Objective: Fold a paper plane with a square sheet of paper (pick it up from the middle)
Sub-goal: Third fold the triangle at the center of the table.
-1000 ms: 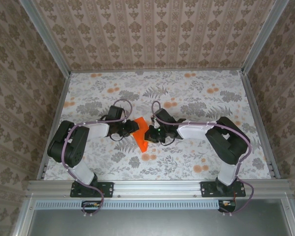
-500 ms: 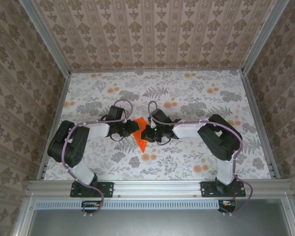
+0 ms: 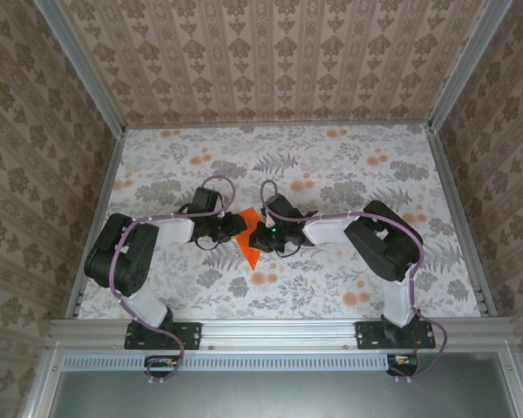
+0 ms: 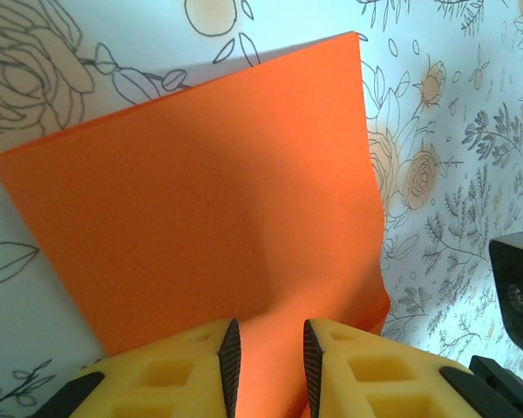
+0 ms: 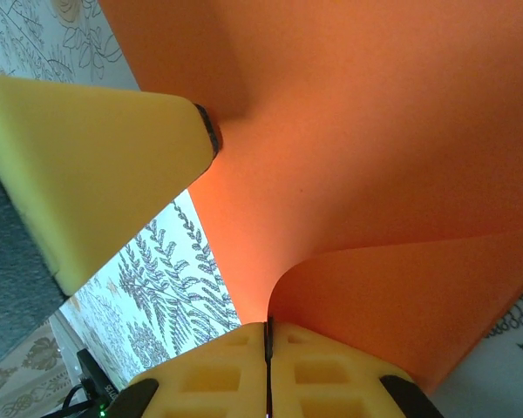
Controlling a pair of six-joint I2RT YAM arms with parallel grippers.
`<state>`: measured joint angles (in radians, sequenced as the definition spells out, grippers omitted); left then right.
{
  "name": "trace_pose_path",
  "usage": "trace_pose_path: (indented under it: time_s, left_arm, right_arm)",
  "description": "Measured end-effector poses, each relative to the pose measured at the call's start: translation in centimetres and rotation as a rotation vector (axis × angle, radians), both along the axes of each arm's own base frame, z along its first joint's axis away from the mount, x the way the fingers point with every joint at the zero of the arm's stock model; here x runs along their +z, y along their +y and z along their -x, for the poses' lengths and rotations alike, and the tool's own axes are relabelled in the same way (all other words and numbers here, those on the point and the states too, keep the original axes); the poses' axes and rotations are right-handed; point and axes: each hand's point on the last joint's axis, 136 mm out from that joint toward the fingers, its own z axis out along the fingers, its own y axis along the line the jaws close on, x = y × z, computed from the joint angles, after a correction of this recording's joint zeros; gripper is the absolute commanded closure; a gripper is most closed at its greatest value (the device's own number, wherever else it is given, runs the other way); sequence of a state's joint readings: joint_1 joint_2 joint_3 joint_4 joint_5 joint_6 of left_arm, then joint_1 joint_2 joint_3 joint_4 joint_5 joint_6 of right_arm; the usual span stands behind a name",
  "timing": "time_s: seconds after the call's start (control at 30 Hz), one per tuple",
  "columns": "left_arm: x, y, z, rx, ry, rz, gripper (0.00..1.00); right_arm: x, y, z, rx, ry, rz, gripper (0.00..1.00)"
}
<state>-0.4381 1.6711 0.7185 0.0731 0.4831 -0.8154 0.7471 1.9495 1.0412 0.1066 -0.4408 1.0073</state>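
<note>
The square sheet of paper (image 3: 250, 252) is bright orange and lies on the flowered tabletop between my two grippers. In the left wrist view the sheet (image 4: 200, 200) spreads flat ahead of my left gripper (image 4: 268, 335), whose jaws stand a little apart with their tips resting on it. One yellow left finger (image 5: 113, 165) touches the sheet in the right wrist view. My right gripper (image 5: 267, 326) is shut on a lifted edge of the sheet (image 5: 401, 174), which curls up from the table and over into its jaws. From above, the left gripper (image 3: 236, 225) and right gripper (image 3: 261, 236) nearly meet over the paper.
The flower-printed tabletop (image 3: 349, 174) stretches far behind and to both sides. Aluminium rails (image 3: 279, 331) border the near edge and sides, with patterned walls beyond. The right gripper's black body (image 4: 516, 279) sits close at the right of the left wrist view.
My right gripper has moved left toward the left gripper, carrying the paper's edge over the sheet, so less orange shows from above. The left arm has stayed still.
</note>
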Motion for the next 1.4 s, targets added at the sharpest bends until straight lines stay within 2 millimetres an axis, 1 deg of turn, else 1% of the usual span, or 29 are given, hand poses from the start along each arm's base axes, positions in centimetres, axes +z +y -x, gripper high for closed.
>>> trace_pose_path:
  time_s: [0.2,0.8,0.97,1.4]
  left_arm:
    - [-0.01,-0.02,0.02,-0.001,0.0,0.0,0.71]
    - [0.0,-0.06,0.03,-0.002,-0.002,0.0,0.71]
    - [0.0,-0.06,0.03,-0.002,-0.002,0.0,0.71]
    - [0.0,-0.06,0.03,-0.002,-0.002,0.0,0.71]
  right_arm:
    - [0.17,0.15,-0.18,0.0,-0.005,-0.004,0.92]
    - [-0.24,0.05,-0.25,-0.01,0.002,0.005,0.92]
    - [-0.63,-0.01,-0.27,-0.018,0.01,0.011,0.92]
    - [-0.66,0.29,-0.58,-0.018,0.008,0.009,0.92]
